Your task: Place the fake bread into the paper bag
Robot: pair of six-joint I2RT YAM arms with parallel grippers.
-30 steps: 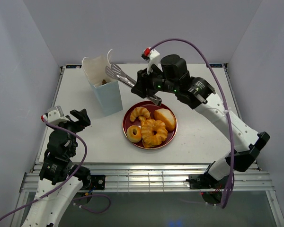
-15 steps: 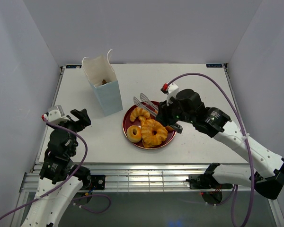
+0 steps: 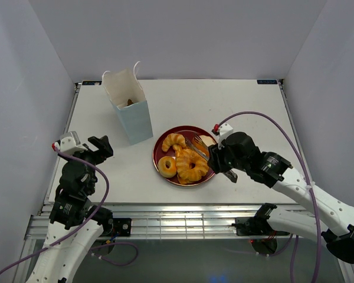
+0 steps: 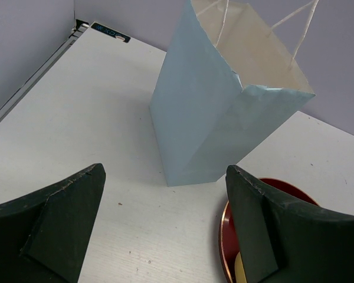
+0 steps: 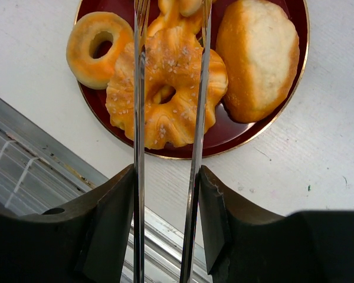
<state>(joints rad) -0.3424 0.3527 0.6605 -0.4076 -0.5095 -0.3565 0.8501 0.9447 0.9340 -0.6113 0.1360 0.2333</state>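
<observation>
Right claw [image 5: 165, 194] clamped on long silver metal tongs [image 5: 139, 147], low over dark red round plate [image 5: 224, 135]. Tong arms apart, straddling golden twisted ring pastry [image 5: 165, 88] just ahead of that claw; orange ring donut [image 5: 97, 41] and pale golden bun [image 5: 259, 59] to either side, croissant [image 3: 174, 140] beyond. Left claw [image 4: 165, 218] open, empty, facing tall pale blue paper bag [image 4: 206, 118], upright on white table [image 3: 253, 106] just beside the plate, dark brown piece [image 3: 130, 102] inside.

Nothing legible anywhere: one small dark sticker [image 4: 109, 32] at the far edge of the table [image 4: 76, 118] bears pale marks (too blurred to read).
</observation>
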